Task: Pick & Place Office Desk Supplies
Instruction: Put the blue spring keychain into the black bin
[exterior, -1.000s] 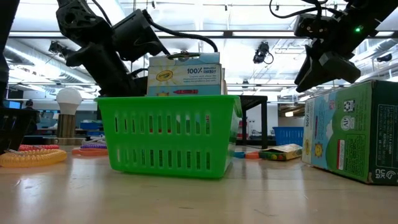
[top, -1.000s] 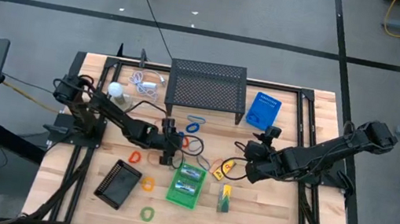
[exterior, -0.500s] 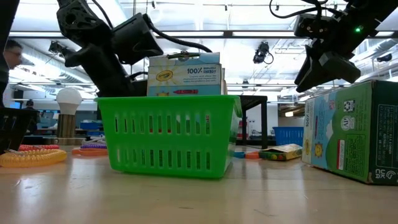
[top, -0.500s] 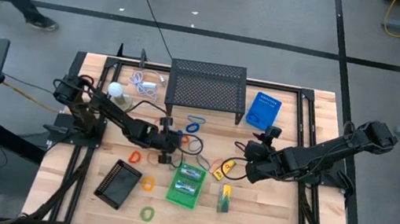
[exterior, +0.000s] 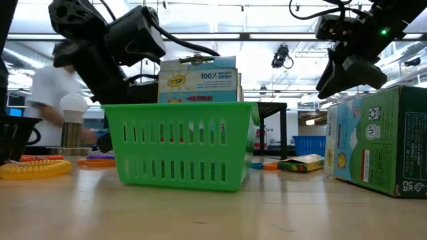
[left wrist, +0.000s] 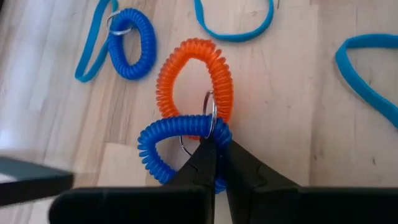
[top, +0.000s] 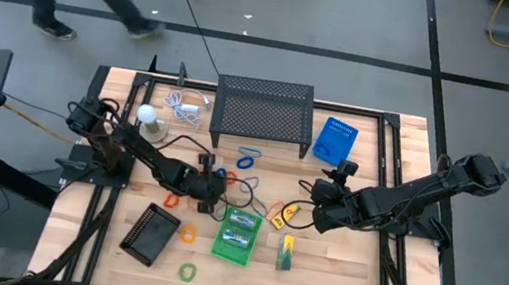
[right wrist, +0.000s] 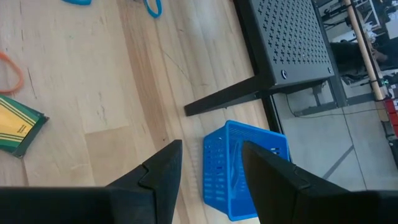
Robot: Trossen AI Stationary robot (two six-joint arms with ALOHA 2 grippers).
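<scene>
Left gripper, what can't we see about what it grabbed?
- Left wrist view: the left gripper is shut on the blue coil; its fingers hide the coil's near part.
- High view: gripper hides part of the coil.
- Low view: green basket blocks it.

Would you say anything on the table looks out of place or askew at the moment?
Yes: the coil loops are still scattered loose, and the left gripper is shut where a blue coil loop overlaps an orange coil loop.
</scene>
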